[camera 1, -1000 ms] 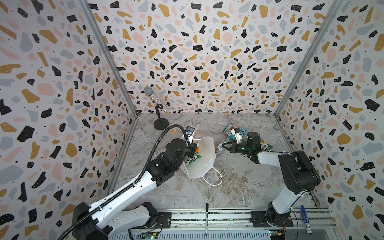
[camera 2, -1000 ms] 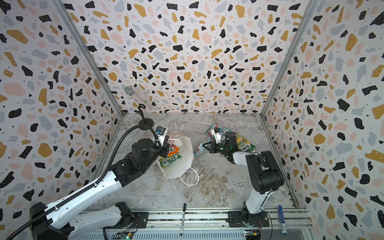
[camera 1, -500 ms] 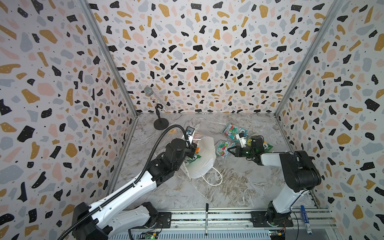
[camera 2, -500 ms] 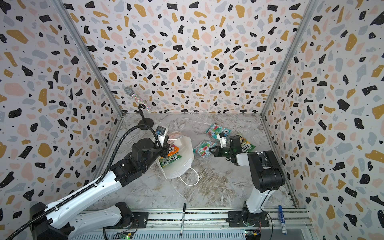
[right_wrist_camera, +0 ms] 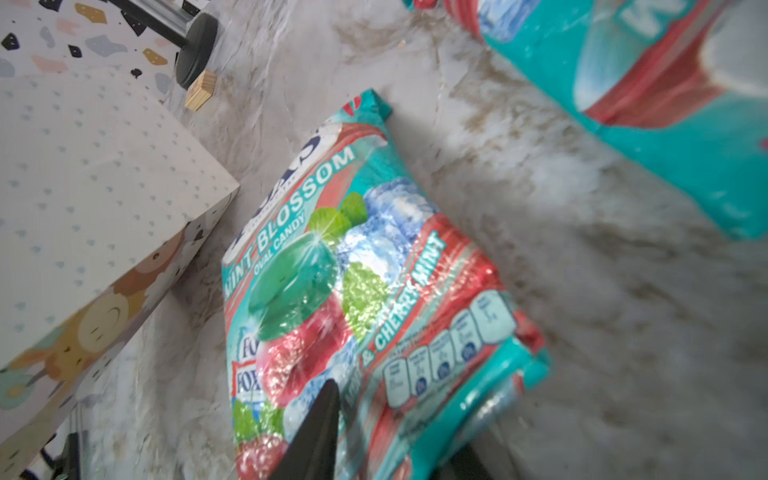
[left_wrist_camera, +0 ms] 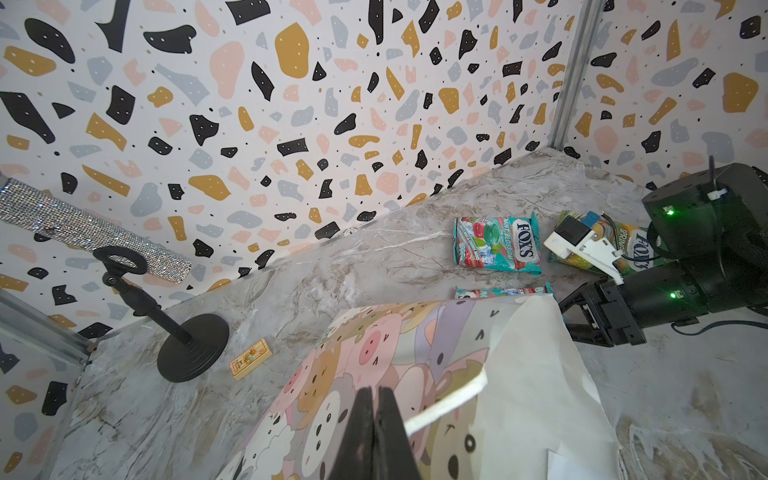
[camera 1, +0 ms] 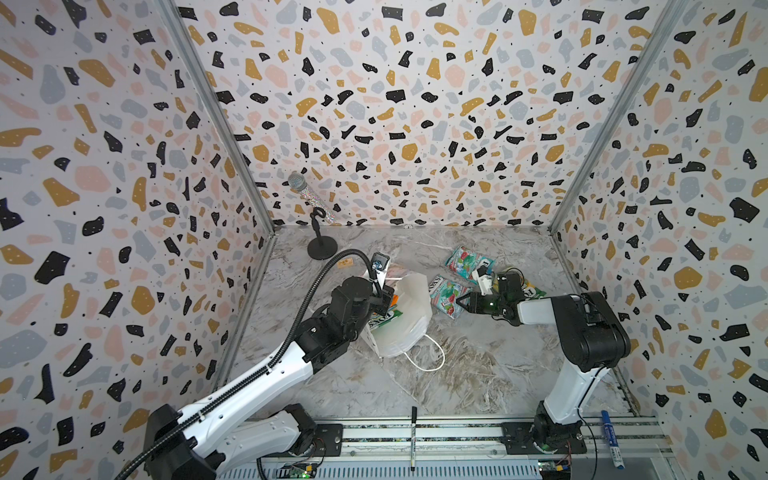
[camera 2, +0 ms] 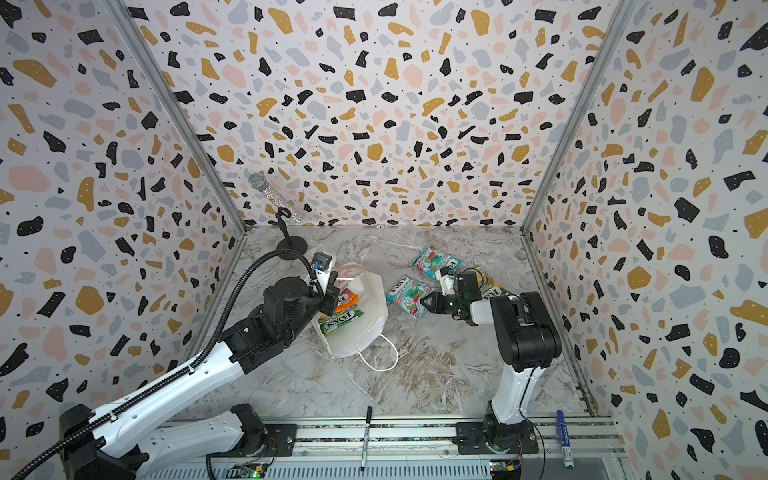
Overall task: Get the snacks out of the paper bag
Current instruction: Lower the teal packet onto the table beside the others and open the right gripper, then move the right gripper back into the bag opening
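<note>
Paper bag (camera 1: 409, 316) lies on its side mid-table (camera 1: 478, 374), mouth toward the left arm, with an orange-red packet (camera 2: 347, 300) and green-yellow packet (camera 2: 338, 323) inside. Left gripper (left_wrist_camera: 376, 415) is clamped on its upper wall. Right gripper (camera 1: 463, 300) has its jaws apart over the teal packet (camera 1: 446, 296) beside the bag; second teal packet (camera 1: 467, 259) sits nearer the back edge.

Left pincer (left_wrist_camera: 376, 432) clamped shut, arm stretched forward; right pincer (camera 1: 462, 302) parted, low.

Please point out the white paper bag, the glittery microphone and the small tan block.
White paper bag (camera 1: 409, 316): in a top view, plain white surface.
Glittery microphone (camera 1: 312, 200): in a top view, handle.
Small tan block (left_wrist_camera: 250, 358): left wrist view, printed face.
</note>
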